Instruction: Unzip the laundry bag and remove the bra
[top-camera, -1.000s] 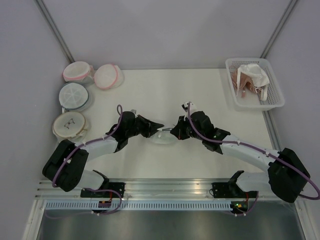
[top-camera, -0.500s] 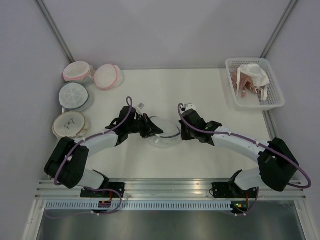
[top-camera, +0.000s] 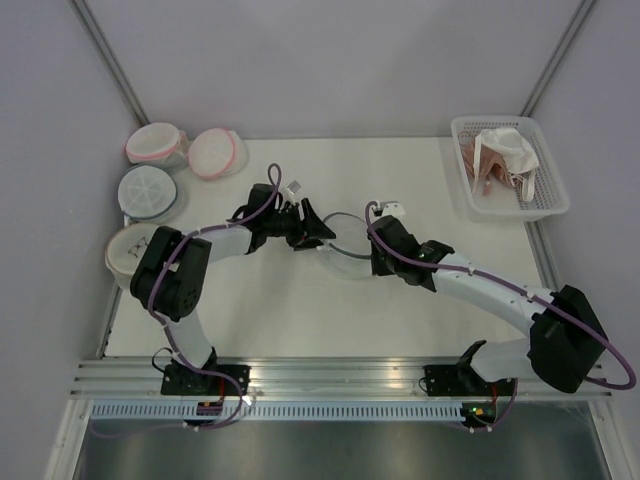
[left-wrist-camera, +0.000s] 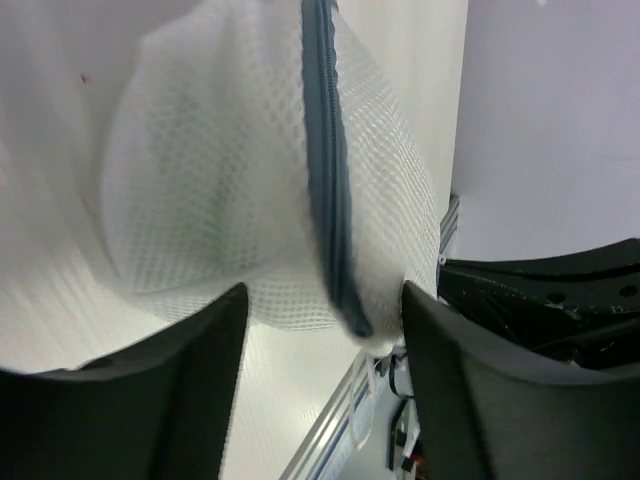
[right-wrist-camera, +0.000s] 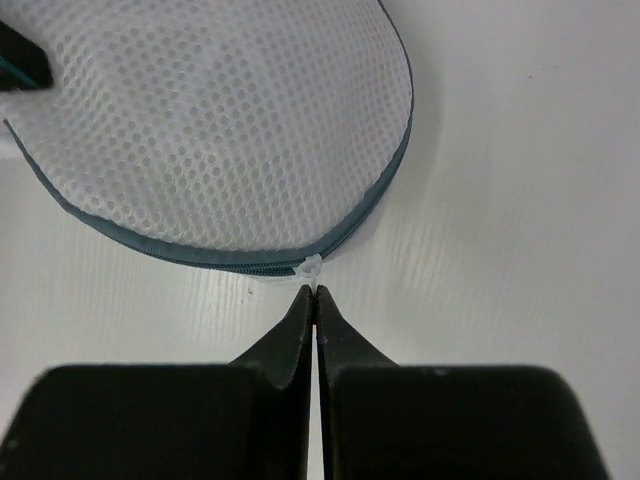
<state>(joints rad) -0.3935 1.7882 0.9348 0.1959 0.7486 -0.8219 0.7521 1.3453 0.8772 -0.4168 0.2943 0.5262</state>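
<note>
The laundry bag (top-camera: 347, 247), a domed white mesh round with a dark grey-blue zip rim, lies mid-table between my two grippers. My left gripper (top-camera: 318, 236) is open at the bag's left edge. In the left wrist view its fingers (left-wrist-camera: 190, 370) stand wide apart, with the bag's mesh (left-wrist-camera: 210, 170) and zip rim (left-wrist-camera: 328, 210) just ahead of them. My right gripper (right-wrist-camera: 314, 292) is shut on the small white zip pull (right-wrist-camera: 314, 269) at the bag's near rim, and sits at the bag's right side (top-camera: 376, 266). The bra is hidden.
A white basket (top-camera: 548, 205) holding white and pinkish garments stands at the back right. Two pink-rimmed round bags (top-camera: 155, 143) (top-camera: 217, 152), a light-blue one (top-camera: 148, 190) and a beige one (top-camera: 135, 250) line the left edge; my left arm's elbow hangs over the beige one.
My left gripper has opened and let go of the bag. Both grippers and the bag have shifted toward the back right. My right gripper stays shut on the zip pull.
</note>
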